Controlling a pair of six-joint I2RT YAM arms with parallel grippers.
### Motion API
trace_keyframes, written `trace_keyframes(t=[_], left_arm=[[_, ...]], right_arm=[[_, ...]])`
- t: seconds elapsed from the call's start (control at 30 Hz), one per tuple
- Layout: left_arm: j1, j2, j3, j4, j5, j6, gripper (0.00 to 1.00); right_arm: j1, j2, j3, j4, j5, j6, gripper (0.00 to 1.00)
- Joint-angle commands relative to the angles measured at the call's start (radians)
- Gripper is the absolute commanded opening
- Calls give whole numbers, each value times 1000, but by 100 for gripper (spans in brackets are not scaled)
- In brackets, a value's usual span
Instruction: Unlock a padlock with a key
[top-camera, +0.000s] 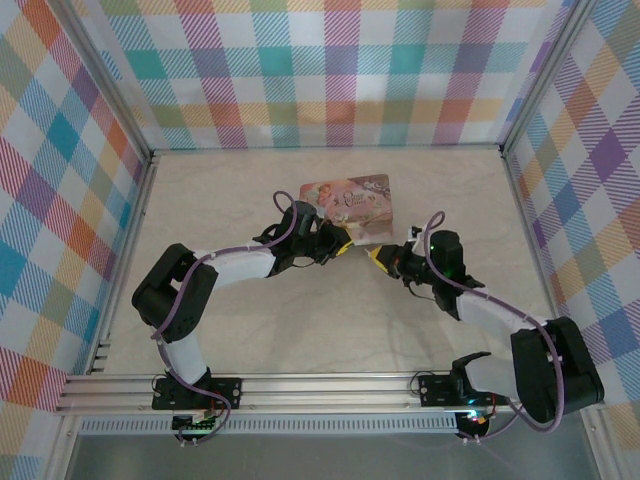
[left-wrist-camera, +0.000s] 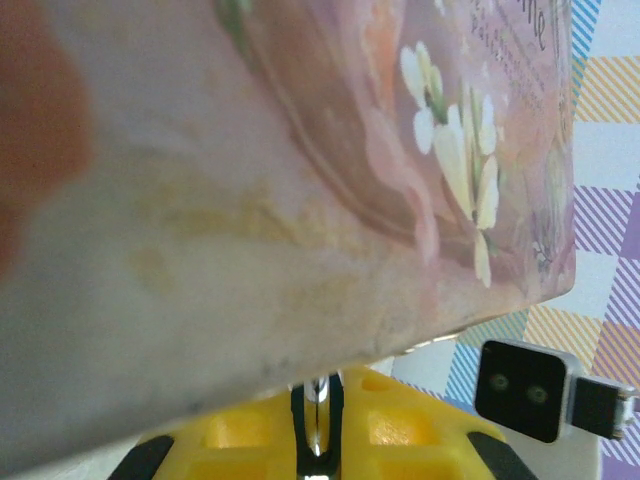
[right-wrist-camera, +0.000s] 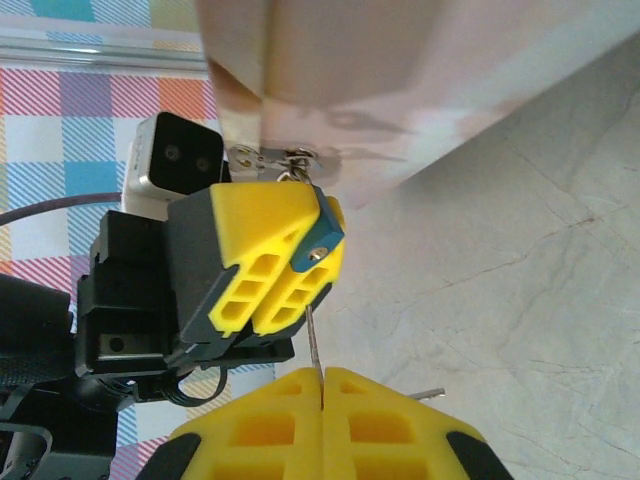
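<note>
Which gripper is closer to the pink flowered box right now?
Left. The left gripper is right at the pink box's lower edge, by its metal clasp; the right gripper sits a little back from that edge, shut on a thin metal piece.

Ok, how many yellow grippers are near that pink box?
2. The left gripper sits at the pink box's near edge; the right gripper is just right of it, pinching a thin metal piece. None seems hidden.
</note>
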Motion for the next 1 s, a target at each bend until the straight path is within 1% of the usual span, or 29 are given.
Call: trace_keyframes(t=[0.0, 0.27, 0.57, 0.97], left_arm=[[-12, -8, -2, 103, 43, -27, 9], [-14, -1, -19, 133, 38, -37, 9], [-21, 14, -17, 156, 40, -48, 9], [-34, 30, -18, 197, 39, -68, 9]], right_arm=[[26, 23, -30, 142, 18, 72, 0], [71, 61, -134, 378, 139, 268, 0], [91, 45, -131, 412, 176, 328, 0], [122, 185, -111, 554, 195, 370, 0]])
